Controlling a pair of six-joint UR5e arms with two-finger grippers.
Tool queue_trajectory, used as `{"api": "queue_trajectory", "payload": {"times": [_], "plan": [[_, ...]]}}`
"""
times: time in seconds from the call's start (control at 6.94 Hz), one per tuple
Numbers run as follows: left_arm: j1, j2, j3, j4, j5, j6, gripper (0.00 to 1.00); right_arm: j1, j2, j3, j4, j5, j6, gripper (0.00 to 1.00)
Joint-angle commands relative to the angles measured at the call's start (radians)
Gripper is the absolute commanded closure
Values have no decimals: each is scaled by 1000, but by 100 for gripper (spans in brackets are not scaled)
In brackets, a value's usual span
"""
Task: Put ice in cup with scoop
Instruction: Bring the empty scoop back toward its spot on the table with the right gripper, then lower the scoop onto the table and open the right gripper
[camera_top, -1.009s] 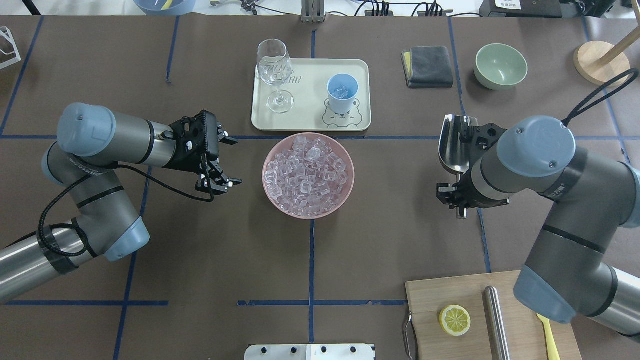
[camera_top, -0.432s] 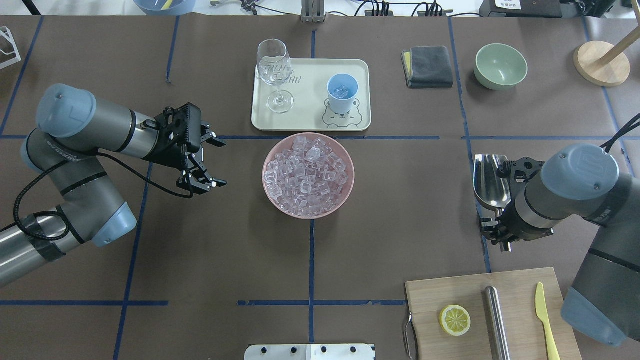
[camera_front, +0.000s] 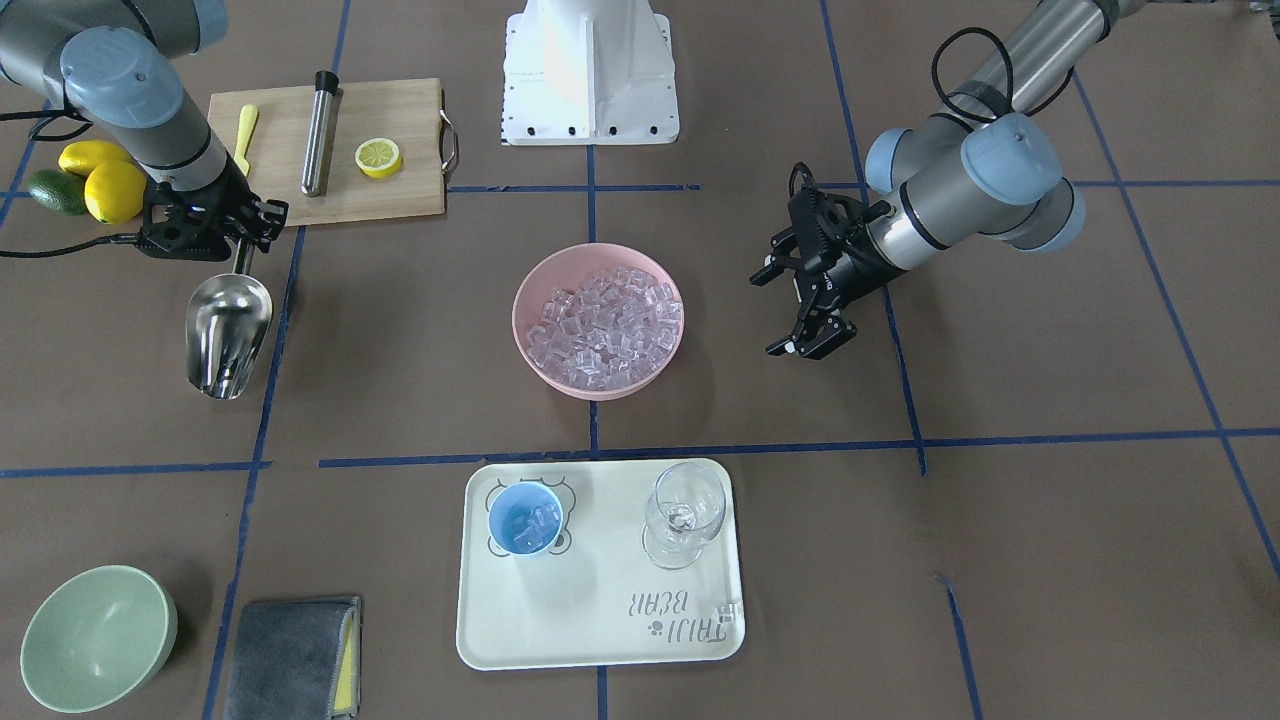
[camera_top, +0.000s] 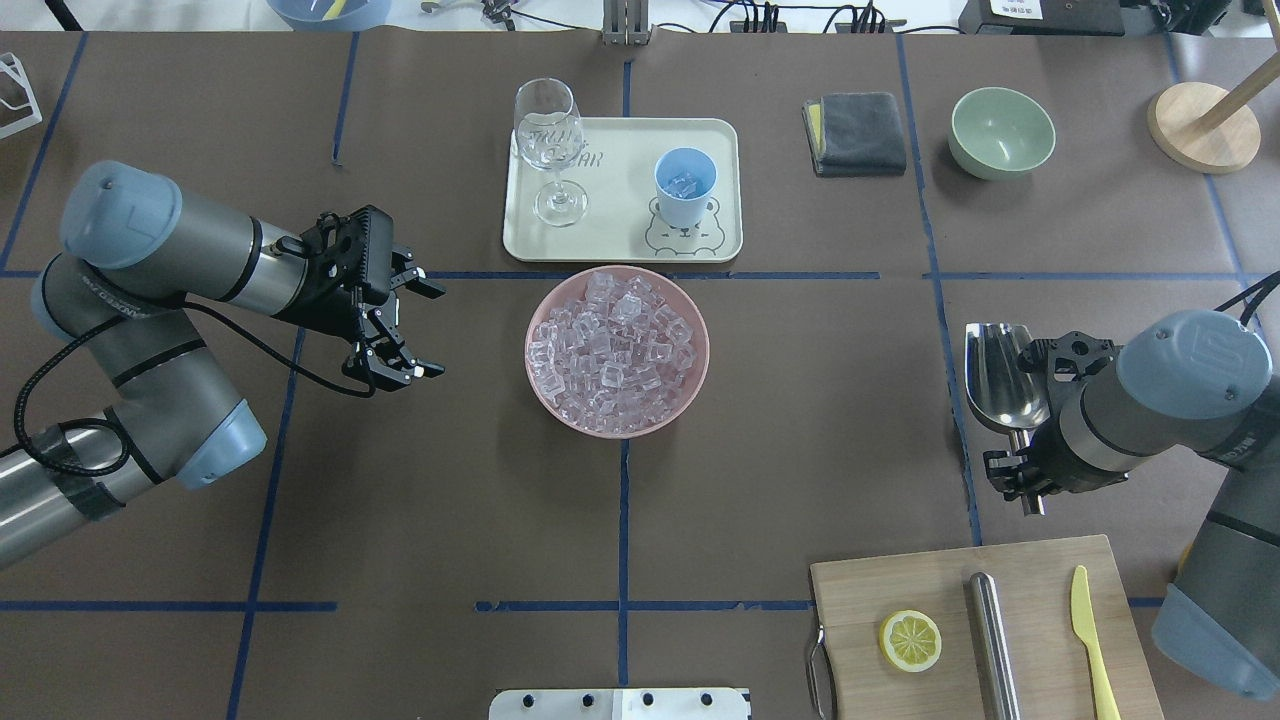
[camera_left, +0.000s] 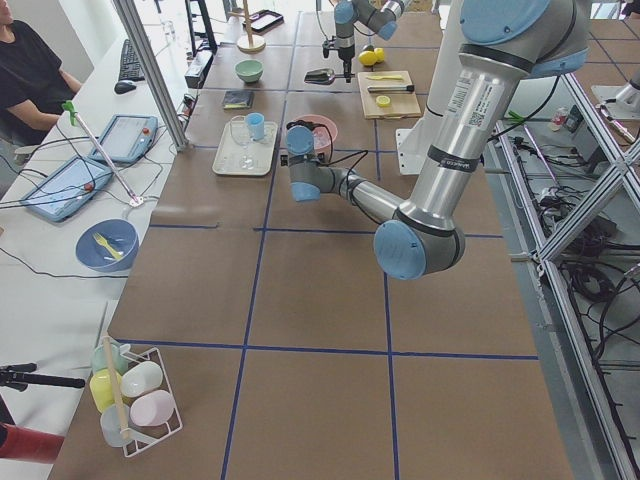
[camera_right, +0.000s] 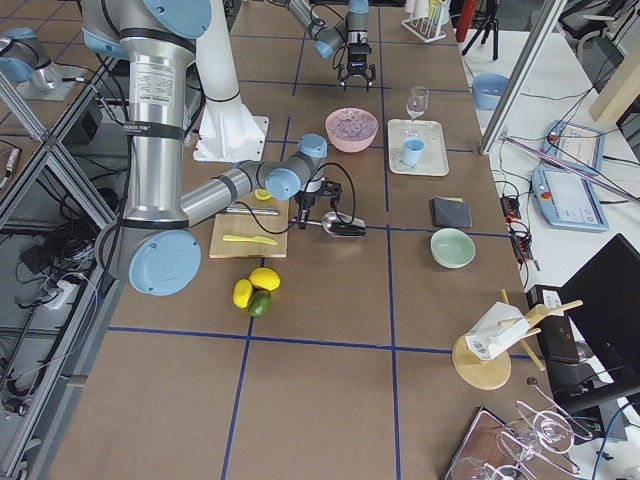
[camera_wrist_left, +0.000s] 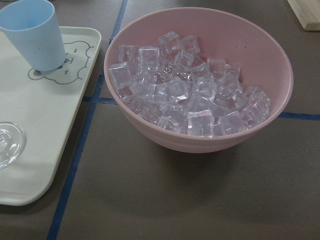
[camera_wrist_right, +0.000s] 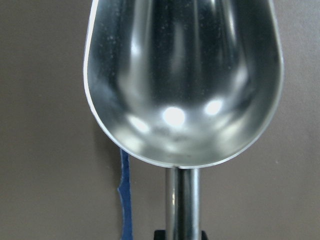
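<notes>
The cup (camera_top: 685, 186) stands on the cream tray (camera_top: 610, 232) at the middle of the counter's far edge, beside a wine glass (camera_top: 548, 125). A few cubes already lie in it, so the delivery looks largely made. Most of the ice (camera_top: 615, 345) sits heaped in the pink bowl (camera_wrist_left: 225, 142) at the counter's centre, just on the robot's side of the tray. That closeness keeps the carry from bowl to cup short.

The scoop (camera_top: 1003, 377) is well apart from both, out near the right edge. Its trough faces up, and the right wrist view shows it bare and shiny. The right gripper (camera_top: 1022, 470) is clamped on the scoop's short handle, keeping the trough level and low over the brown surface. With nothing to carry, this looks like a place to lay the tool down, clear of the bowl and short of the cutting board (camera_top: 900, 585) in the near right corner.

The left gripper (camera_top: 425, 330) hangs on the bowl's left with its fingers spread and nothing between them. It points at the bowl but is not touching it, seemingly just waiting.
</notes>
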Motion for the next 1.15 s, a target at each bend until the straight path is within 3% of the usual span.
{"api": "queue_trajectory", "payload": {"times": [0.0, 0.58, 0.72, 1.01], "plan": [[2, 9, 1, 0, 4, -1, 0, -3, -21, -11, 28, -9, 0, 100], [3, 6, 3, 0, 6, -2, 0, -2, -2, -44, 25, 32, -48, 100], [3, 6, 1, 0, 7, -2, 0, 0, -1, -44, 24, 35, -40, 1], [2, 8, 3, 0, 7, -2, 0, 3, -1, -44, 24, 33, -39, 0]]}}
